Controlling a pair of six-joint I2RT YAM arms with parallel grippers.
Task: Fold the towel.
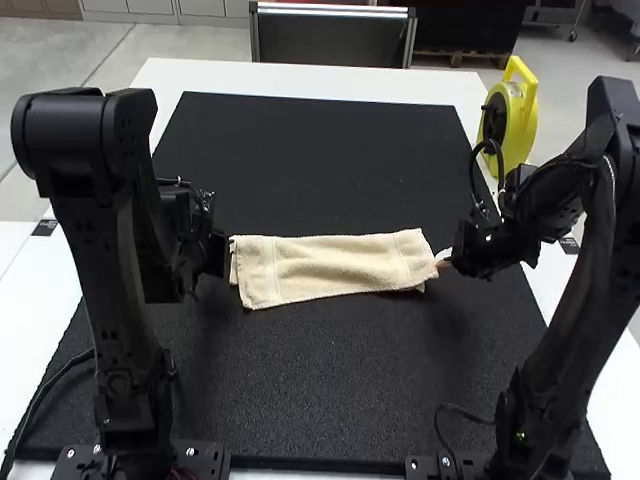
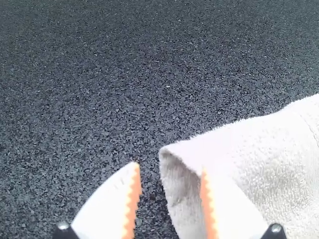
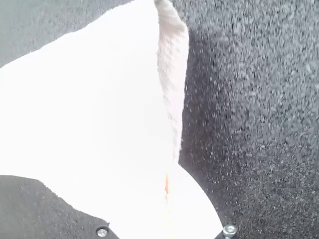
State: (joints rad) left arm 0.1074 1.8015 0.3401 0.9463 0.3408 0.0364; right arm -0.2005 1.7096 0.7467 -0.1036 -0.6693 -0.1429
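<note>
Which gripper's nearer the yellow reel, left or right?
Right. The right gripper, holding the towel, sits closer to the robot than the yellow reel and left of it; the left gripper is much farther left, at the towel's other end.

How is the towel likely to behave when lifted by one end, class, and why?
The towel would probably droop, since its layers bend softly near the left gripper. It is likely light for its size, being thin cloth. Its fuzzy surface suggests it would grip rather than slide.
</note>
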